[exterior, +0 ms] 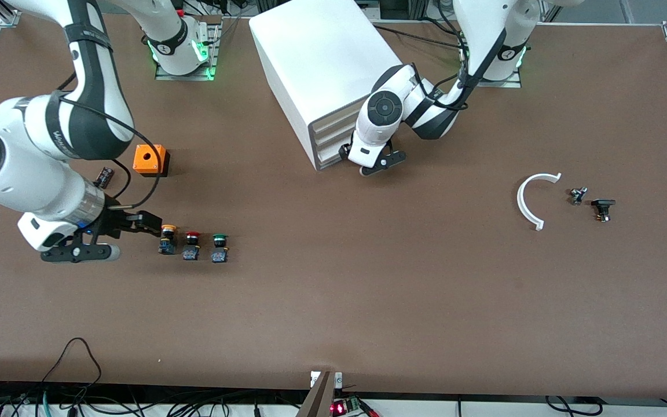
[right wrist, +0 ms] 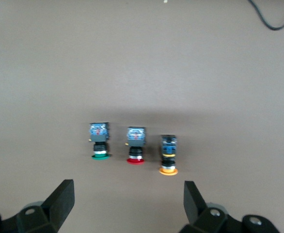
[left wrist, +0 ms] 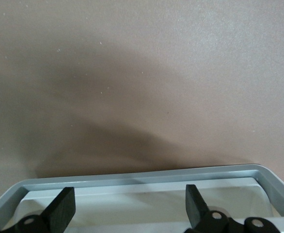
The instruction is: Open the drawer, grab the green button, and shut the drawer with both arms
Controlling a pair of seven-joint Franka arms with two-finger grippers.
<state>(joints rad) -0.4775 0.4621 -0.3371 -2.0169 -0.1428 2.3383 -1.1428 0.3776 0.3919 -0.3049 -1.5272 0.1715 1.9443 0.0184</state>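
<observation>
The white cabinet (exterior: 322,63) stands at the robots' side of the table, its drawers (exterior: 329,152) facing the front camera. My left gripper (exterior: 347,153) is at the lowest drawer's front. In the left wrist view it (left wrist: 130,206) is open over a drawer's grey-white rim (left wrist: 142,175), with bare tray floor below the fingers. The green button (exterior: 220,246) lies on the table in a row with a red-capped button (exterior: 192,245) and a yellow-orange-capped one (exterior: 167,238). My right gripper (exterior: 149,225) is open high above the table. The right wrist view (right wrist: 129,201) shows the green button (right wrist: 100,141) ahead.
An orange box with a hole (exterior: 150,159) and a small black cylinder (exterior: 106,175) lie near the right arm. A white curved piece (exterior: 533,200) and two small dark parts (exterior: 578,195) (exterior: 603,208) lie toward the left arm's end.
</observation>
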